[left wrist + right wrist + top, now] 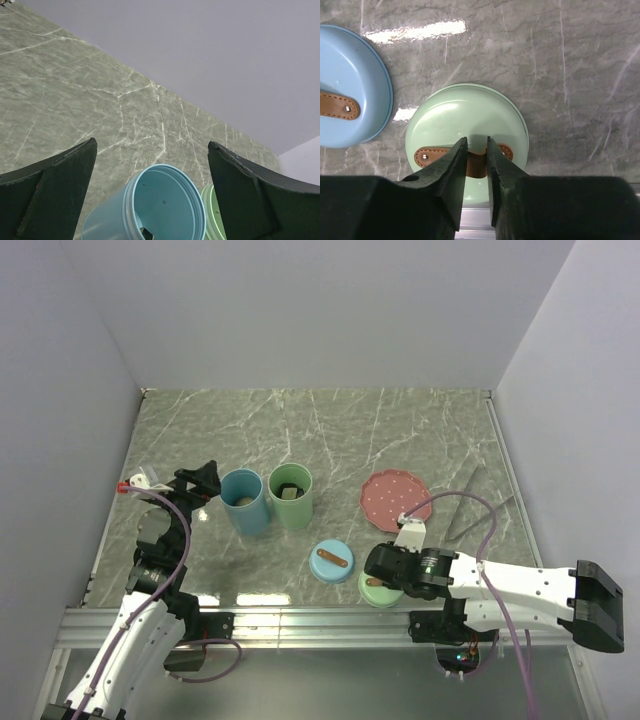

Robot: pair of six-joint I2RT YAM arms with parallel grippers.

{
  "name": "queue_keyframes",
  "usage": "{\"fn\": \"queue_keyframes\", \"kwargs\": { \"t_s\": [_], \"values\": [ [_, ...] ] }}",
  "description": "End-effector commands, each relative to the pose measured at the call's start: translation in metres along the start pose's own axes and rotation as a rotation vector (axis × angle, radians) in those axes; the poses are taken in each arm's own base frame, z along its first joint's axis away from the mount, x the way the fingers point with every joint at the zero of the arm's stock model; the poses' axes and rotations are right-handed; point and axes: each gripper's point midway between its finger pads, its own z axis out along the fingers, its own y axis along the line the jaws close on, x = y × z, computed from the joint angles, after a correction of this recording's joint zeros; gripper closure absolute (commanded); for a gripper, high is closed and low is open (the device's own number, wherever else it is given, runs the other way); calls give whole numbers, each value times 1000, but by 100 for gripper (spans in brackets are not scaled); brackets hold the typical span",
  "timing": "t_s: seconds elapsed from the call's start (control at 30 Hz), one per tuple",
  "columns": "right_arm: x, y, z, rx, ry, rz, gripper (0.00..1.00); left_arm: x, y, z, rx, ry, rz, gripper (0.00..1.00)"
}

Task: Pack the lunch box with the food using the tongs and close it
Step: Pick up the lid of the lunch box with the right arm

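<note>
A: Began nearest the arms. Found the right gripper (476, 144)?

B: Found it low over the green lid (465, 112), close to the near edge of the table (580, 60). Saw the jaws narrow, one on each side of the middle of the brown strap (427, 156). Couldn't tell whether pinching it or just short of contact.

A: And the lie of that strap?

B: Ran side to side in the wrist view, so along the line of the jaws' closing, not across it. Looked set to squeeze the strap lengthways, as a judgement only.

A: Next out?

B: Spotted the blue lid (350, 75) just beside the green one, on its left, apart from it and in no grip.

A: Farther back?

B: Picked out the green cup (291, 512) and the blue cup (245, 520) side by side, both uncovered, farther out and to the left of the lids. Made out food (290, 492) in the green one and something pale in the blue, too small to name. Judged the green cup the lid's goal: away and leftward from the right gripper.

A: Plate and tongs?

B: Saw the pink plate (395, 502) right of the cups, no food seen on it. Saw the tongs (458, 530) lying just to its right, closed end of the V toward the arms, in neither gripper.

A: Left side?

B: Found the left gripper (200, 480) spread wide just left of the blue cup, holding nothing. Reckoned it nearer the cups, the right nearer the lids.
</note>
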Motion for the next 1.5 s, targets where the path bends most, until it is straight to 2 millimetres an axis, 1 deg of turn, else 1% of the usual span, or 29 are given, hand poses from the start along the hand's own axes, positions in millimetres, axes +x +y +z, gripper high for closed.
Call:
{"fn": "queue_keyframes", "kwargs": {
  "t_s": [0.0, 0.13, 0.2, 0.27, 0.3, 0.37, 0.57, 0.83, 1.1, 1.2, 1.3, 1.47],
  "values": [
    [1, 4, 1, -3, -5, 3, 73, -3, -5, -1, 24, -13, -18, 1],
    [2, 7, -4, 0, -1, -1, 72, -3, -4, 0, 24, -13, -18, 1],
    [2, 3, -6, 28, -9, -11, 65, -3, -5, 0, 25, -12, -18, 1],
    [0, 6, -11, 28, -21, -7, 60, -3, -5, 0, 25, -12, -18, 1],
    [0, 2, -12, 41, -23, -10, 59, -3, -5, 0, 26, -11, -18, 1],
    [0, 5, -17, 30, -31, -2, 57, -3, -5, -1, 28, -12, -18, 1],
    [-1, 8, -25, 17, -38, 4, 56, -2, -5, 0, 31, -10, -20, 0],
    [-3, 19, -36, 0, -63, -6, 56, -2, -7, -1, 38, -9, -22, 0],
    [3, 18, -34, 9, -38, 1, 56, 0, -7, -1, 40, -4, -22, 1],
    [7, 14, -31, 6, -30, 13, 56, -1, -8, -1, 44, -4, -23, 1],
    [11, 20, -29, -28, -20, 11, 57, 0, -8, 0, 43, -3, -24, 0],
    [15, 16, -26, -11, -8, 8, 57, 1, -8, 1, 45, 0, -24, 1]
  ]
}}
